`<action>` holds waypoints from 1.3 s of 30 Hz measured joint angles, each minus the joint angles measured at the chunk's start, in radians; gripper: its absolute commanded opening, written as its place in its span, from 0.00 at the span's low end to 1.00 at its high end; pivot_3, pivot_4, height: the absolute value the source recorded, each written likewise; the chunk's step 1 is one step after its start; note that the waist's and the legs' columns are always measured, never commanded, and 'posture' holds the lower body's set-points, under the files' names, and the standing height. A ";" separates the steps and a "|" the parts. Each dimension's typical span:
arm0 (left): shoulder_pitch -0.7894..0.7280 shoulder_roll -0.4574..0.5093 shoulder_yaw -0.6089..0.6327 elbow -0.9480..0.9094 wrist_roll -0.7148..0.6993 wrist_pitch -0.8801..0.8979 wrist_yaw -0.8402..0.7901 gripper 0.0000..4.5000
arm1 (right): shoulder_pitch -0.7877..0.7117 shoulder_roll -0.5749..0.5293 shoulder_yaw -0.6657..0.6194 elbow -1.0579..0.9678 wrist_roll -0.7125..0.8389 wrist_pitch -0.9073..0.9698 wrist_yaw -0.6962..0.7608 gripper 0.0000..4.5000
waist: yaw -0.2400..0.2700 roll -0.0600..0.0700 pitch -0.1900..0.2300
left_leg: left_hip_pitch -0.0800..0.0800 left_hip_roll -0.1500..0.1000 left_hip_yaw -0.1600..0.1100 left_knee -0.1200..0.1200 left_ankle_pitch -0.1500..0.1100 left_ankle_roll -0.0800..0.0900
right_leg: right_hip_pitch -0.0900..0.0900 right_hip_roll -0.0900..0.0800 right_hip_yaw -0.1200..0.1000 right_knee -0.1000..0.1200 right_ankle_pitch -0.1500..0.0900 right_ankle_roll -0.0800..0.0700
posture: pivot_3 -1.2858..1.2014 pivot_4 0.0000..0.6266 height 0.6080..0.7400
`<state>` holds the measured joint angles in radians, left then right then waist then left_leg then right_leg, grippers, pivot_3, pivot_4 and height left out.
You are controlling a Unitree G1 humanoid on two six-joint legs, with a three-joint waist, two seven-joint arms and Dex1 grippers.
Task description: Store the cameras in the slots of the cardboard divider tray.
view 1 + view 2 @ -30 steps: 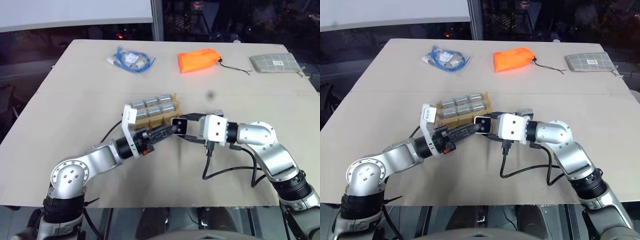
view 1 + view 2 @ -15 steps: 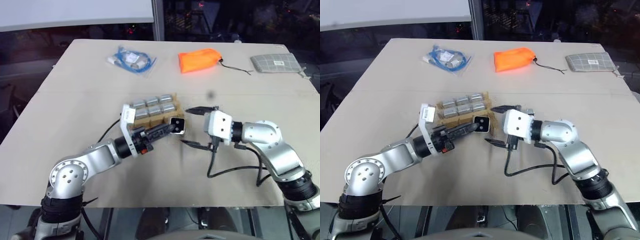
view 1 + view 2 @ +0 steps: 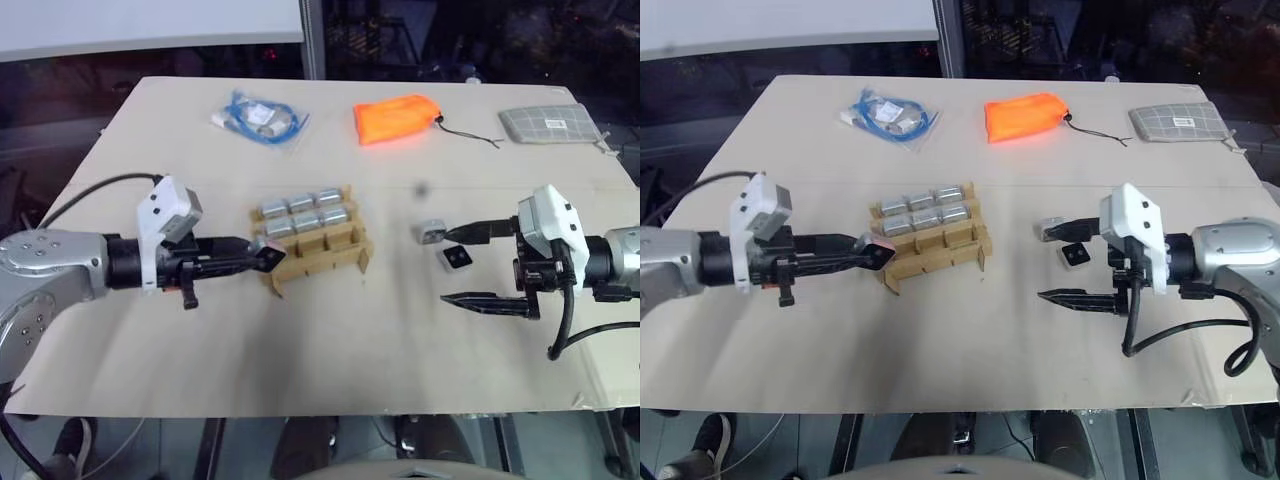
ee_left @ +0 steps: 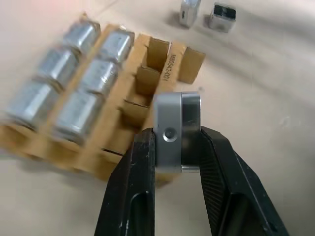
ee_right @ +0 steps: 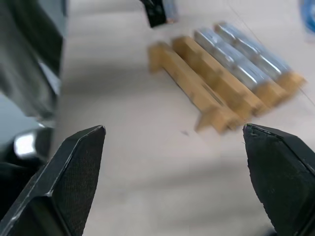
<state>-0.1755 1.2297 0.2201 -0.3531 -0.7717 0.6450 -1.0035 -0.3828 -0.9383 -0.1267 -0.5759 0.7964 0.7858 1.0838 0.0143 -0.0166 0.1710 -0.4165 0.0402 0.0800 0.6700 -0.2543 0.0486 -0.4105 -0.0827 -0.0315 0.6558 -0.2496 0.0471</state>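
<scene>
the left gripper (image 4: pixel 177 142) has its jaws pinching one camera (image 4: pixel 177 132) just beside the cardboard divider tray (image 3: pixel 320 255) (six slots look full). next it should drop into an empty front slot. the right gripper (image 3: pixel 478 265) has jaws spread near two loose cameras (image 3: pixel 445 245) on the table (image 3: pixel 350 350).

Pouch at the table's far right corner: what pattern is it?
The pouch is grey with a light checked grid and a small white label, clearest in the right eye view.
</scene>
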 measured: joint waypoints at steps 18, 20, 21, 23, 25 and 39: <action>-0.300 -0.148 -0.305 0.291 0.323 -0.105 -0.186 0.15 | -0.088 0.006 -0.014 -0.101 0.195 0.124 -0.262 0.99 | -0.002 -0.006 0.003 | -0.003 0.000 0.001 0.000 0.000 0.000 | -0.003 0.002 0.000 0.001 0.002 0.004 | 0.52 0.24 1.00; -0.313 -0.156 -0.311 0.304 0.339 -0.105 -0.205 0.15 | -0.106 0.002 -0.014 -0.101 0.211 0.132 -0.278 0.99 | -0.003 -0.006 0.003 | -0.003 0.000 0.001 0.000 0.000 0.000 | -0.003 0.002 0.000 0.001 0.002 0.004 | 0.52 0.24 1.00; -0.319 -0.156 -0.314 0.308 0.345 -0.105 -0.216 0.15 | -0.115 -0.001 -0.014 -0.101 0.220 0.134 -0.285 0.99 | -0.004 -0.006 0.003 | -0.003 0.000 0.001 0.000 0.000 0.000 | -0.003 0.002 0.000 0.001 0.002 0.004 | 0.52 0.24 1.00; -0.344 -0.159 -0.334 0.329 0.369 -0.122 -0.245 0.15 | -0.128 -0.006 -0.014 -0.101 0.237 0.145 -0.294 0.99 | -0.003 -0.006 0.003 | -0.003 0.000 0.001 0.000 0.000 0.000 | -0.003 0.002 0.000 0.001 0.002 0.004 | 0.52 0.24 1.00; -0.380 -0.173 -0.366 0.360 0.409 -0.149 -0.279 0.15 | -0.138 -0.013 -0.014 -0.101 0.253 0.149 -0.305 0.99 | -0.002 -0.006 0.003 | -0.003 0.000 0.001 0.001 0.000 0.000 | -0.003 0.002 0.000 0.001 0.002 0.004 | 0.52 0.24 1.00; -0.481 -0.178 -0.436 0.435 0.547 -0.223 -0.421 0.15 | -0.144 -0.036 -0.014 -0.093 0.268 0.146 -0.328 0.99 | -0.006 -0.006 0.003 | -0.003 0.000 0.001 0.001 0.000 0.001 | -0.003 0.002 0.001 0.001 0.002 0.004 | 0.52 0.24 1.00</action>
<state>-0.6562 1.0514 -0.2155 0.0821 -0.2247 0.4219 -1.4245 -0.5265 -0.9740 -0.1405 -0.6694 1.0639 0.9316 0.7555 0.0079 -0.0225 0.1744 -0.4197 0.0402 0.0807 0.6708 -0.2545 0.0492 -0.4136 -0.0803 -0.0308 0.6566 -0.2473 0.0516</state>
